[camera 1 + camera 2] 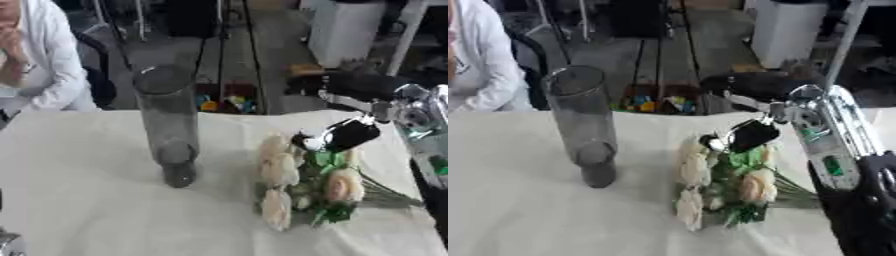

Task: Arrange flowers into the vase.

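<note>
A tall clear glass vase [169, 125] stands upright on the white-covered table [79, 190], left of centre, with nothing visible inside it. To its right lies a bunch of cream roses [302, 180] with green leaves, stems pointing right. My right hand [346, 136] comes in from the right on a silver and black arm and hovers at the far end of the bunch, just above the top blooms. The picture is blurred, so its fingers are unclear. My left hand just shows at the bottom-left corner.
A person in a white coat [48, 60] sits at the far left edge, away from the flowers. Behind the table are a box of coloured items [226, 102] on the floor and a white cabinet [346, 30].
</note>
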